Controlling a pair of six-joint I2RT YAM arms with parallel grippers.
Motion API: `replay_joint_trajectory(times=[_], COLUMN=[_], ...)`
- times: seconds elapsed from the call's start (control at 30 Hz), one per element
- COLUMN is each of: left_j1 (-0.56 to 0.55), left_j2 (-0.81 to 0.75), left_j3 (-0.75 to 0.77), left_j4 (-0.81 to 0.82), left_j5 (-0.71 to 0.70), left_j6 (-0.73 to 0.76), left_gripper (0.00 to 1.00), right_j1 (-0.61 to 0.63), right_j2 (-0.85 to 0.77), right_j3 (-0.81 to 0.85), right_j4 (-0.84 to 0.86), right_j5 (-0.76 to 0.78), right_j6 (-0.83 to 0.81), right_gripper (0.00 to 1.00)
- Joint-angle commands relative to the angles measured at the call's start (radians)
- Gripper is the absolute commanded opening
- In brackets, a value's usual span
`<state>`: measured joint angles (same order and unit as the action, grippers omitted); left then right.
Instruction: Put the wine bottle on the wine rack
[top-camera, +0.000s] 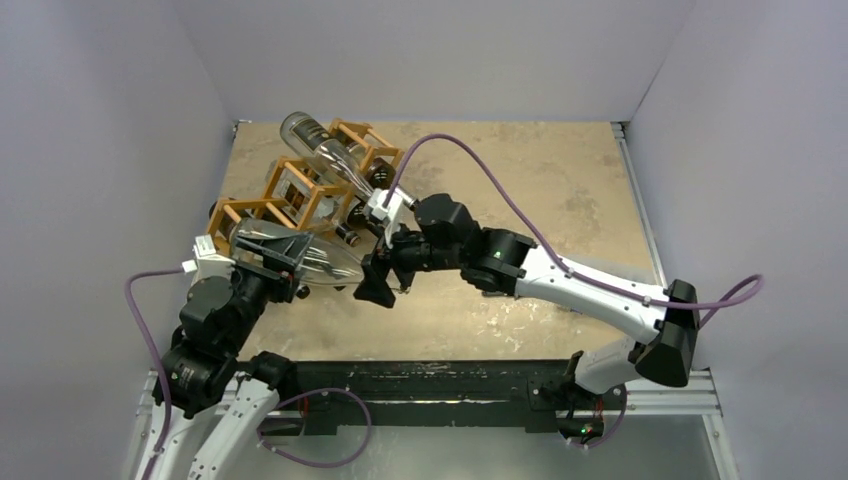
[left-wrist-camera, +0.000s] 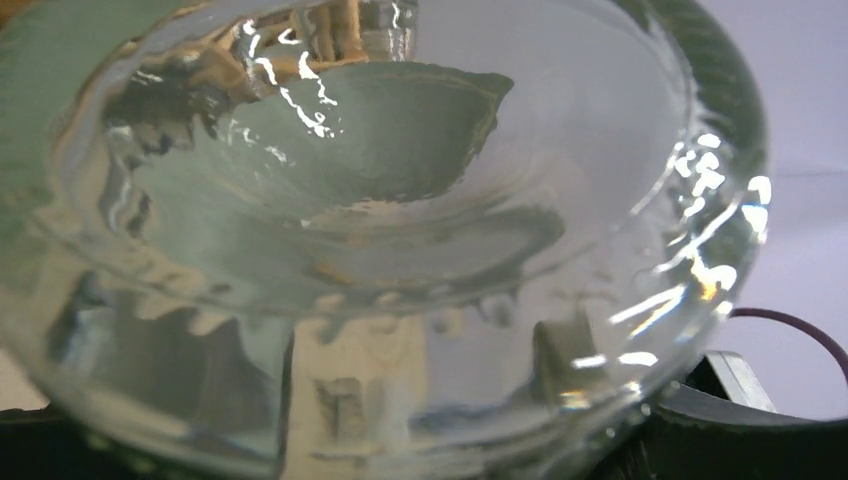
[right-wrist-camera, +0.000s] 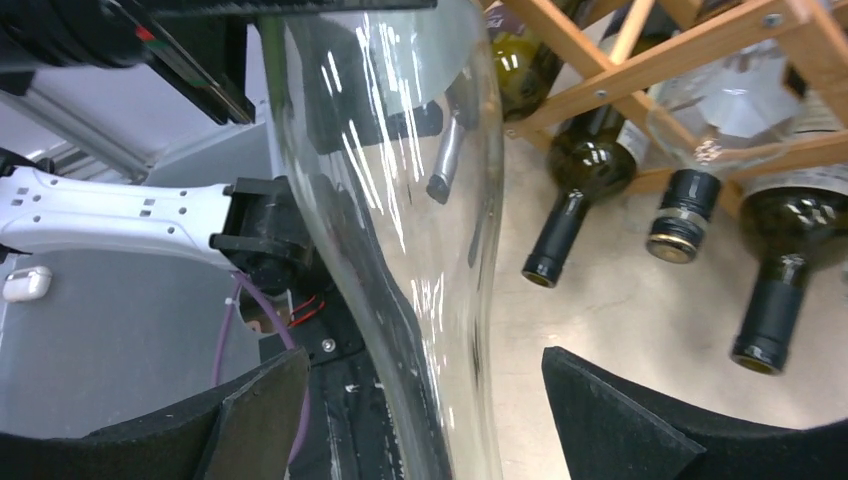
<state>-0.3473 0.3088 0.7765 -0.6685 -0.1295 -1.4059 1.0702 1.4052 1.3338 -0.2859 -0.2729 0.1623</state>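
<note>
A clear glass wine bottle (top-camera: 322, 258) lies roughly level above the table, just in front of the wooden lattice wine rack (top-camera: 290, 190). My left gripper (top-camera: 272, 258) is shut on its wide body; the glass (left-wrist-camera: 400, 250) fills the left wrist view and hides the fingers. My right gripper (top-camera: 383, 283) is open around the bottle's narrowing shoulder (right-wrist-camera: 400, 200), with both black fingers (right-wrist-camera: 610, 410) clear of the glass. The rack's bars (right-wrist-camera: 600, 80) show at the upper right of the right wrist view.
Another clear bottle (top-camera: 325, 150) lies slanted on top of the rack. Dark bottles (right-wrist-camera: 585, 170) (right-wrist-camera: 790, 230) and a clear one with a black cap (right-wrist-camera: 690, 215) sit in the lower cells, necks pointing towards my right arm. Walls close off the left and back.
</note>
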Motion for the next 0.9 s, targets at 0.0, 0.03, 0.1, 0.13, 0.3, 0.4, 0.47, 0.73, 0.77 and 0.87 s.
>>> replay_joint_trajectory(times=[0.0,0.03,0.1,0.13,0.3,0.4,0.47,0.73,0.77,0.87], left_j1=[0.007,0.007,0.007,0.007,0.007,0.007,0.007,0.007,0.007,0.007], left_j2=[-0.004,-0.004,0.007,0.013,0.041,0.038,0.035,0.065,0.065,0.061], left_j3=[0.126,0.126,0.132,0.139,0.15,0.153,0.159,0.26,0.268,0.278], left_j4=[0.18,0.18,0.165,0.151,0.12,0.124,0.121,-0.07,-0.086,-0.103], left_j5=[0.056,0.06,0.071,0.079,0.108,0.105,0.101,0.014,0.005,-0.021], left_j6=[0.014,0.014,0.012,0.013,0.013,0.011,0.014,0.018,0.016,0.019], left_gripper=[0.0,0.0,0.0,0.0,0.0,0.0,0.0,0.27,0.39,0.72], right_j1=[0.037,0.046,0.065,0.072,0.086,0.086,0.088,0.088,0.088,0.088], right_j2=[0.051,0.061,0.081,0.087,0.107,0.113,0.11,0.033,0.023,0.012], right_j3=[0.07,0.072,0.075,0.077,0.08,0.076,0.065,-0.037,-0.055,-0.081], right_j4=[0.023,0.03,0.052,0.066,0.144,0.169,0.194,0.443,0.487,0.588], right_j5=[-0.004,-0.006,0.009,0.019,0.014,0.029,0.025,-0.019,-0.026,-0.035], right_j6=[-0.021,-0.02,-0.016,-0.012,0.016,0.026,0.028,0.092,0.116,0.192], right_gripper=[0.89,0.88,0.86,0.85,0.66,0.53,0.39,0.0,0.0,0.0])
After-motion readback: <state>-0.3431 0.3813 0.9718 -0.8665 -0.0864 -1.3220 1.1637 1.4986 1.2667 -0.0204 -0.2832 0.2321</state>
